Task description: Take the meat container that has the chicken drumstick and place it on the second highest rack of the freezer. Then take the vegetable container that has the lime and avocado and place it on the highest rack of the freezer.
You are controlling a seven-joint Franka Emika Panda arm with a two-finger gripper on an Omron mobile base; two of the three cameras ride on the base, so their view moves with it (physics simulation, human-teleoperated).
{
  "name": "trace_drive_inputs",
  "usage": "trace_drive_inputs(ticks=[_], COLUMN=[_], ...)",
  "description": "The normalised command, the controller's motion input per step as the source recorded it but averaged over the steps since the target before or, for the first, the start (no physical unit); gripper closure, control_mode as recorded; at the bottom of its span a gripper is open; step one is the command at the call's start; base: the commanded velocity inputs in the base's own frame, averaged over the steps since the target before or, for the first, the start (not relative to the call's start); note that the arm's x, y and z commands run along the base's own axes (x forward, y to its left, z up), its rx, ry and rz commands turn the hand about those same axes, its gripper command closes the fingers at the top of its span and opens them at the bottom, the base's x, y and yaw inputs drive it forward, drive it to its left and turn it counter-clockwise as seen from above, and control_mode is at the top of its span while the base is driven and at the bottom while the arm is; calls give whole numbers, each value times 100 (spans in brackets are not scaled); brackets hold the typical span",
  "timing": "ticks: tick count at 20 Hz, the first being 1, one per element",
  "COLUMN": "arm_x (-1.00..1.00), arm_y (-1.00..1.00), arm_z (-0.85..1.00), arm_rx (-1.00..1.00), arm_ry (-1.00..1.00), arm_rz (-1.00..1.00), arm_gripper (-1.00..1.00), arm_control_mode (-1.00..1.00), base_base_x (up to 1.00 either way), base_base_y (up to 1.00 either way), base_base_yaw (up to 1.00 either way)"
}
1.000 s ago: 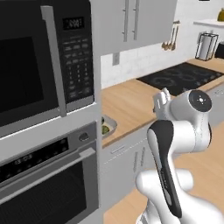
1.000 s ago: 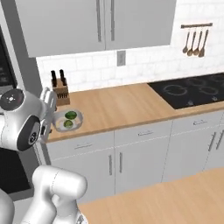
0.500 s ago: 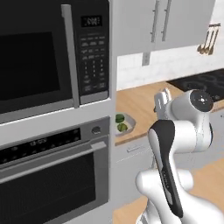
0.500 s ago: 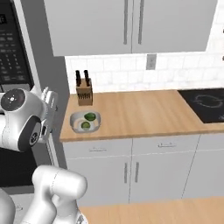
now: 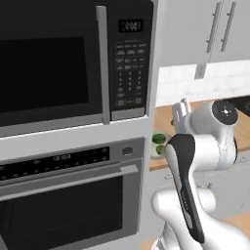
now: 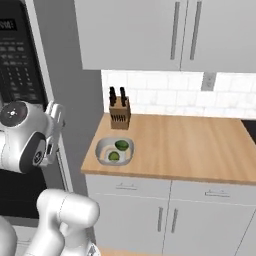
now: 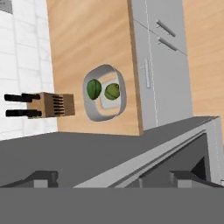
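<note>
The vegetable container (image 6: pixel 115 151), a pale grey tray, sits at the left end of the wooden counter. In it lie a dark avocado (image 6: pixel 121 145) and a yellow-green lime (image 6: pixel 114 156). The hand view looks down on the container (image 7: pixel 120 94) with the avocado (image 7: pixel 93 89) and lime (image 7: pixel 112 91) inside. My gripper (image 6: pixel 56 119) hangs in the air left of the counter, well apart from the tray. It is open and holds nothing (image 7: pixel 116 179). In the left base view my arm partly hides the tray (image 5: pixel 157 142). The meat container and the freezer are out of view.
A black microwave (image 5: pixel 73 63) and oven (image 5: pixel 73 195) column stands close on the left. A knife block (image 6: pixel 119 111) stands behind the tray by the tiled wall. Grey cabinet doors (image 6: pixel 165 220) run under the counter (image 6: pixel 190 150), and upper cabinets (image 6: pixel 165 35) hang above.
The base has moved, so the whole picture has shifted: the oven column now takes more of the left base view and the tray sits further right. The gripper stays open.
</note>
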Motion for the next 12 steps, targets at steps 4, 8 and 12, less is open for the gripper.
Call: trace_drive_inputs(ticks=[4, 8, 12], arm_x=[0, 0, 0], arm_y=[0, 0, 0], arm_z=[0, 0, 0], arm_rx=[0, 0, 0], arm_ry=[0, 0, 0], arm_rz=[0, 0, 0], arm_gripper=[-100, -100, -100], arm_control_mode=[100, 100, 100], base_base_x=[57, 51, 59], base_base_y=[-54, -57, -44], base_base_yaw=[23, 21, 23])
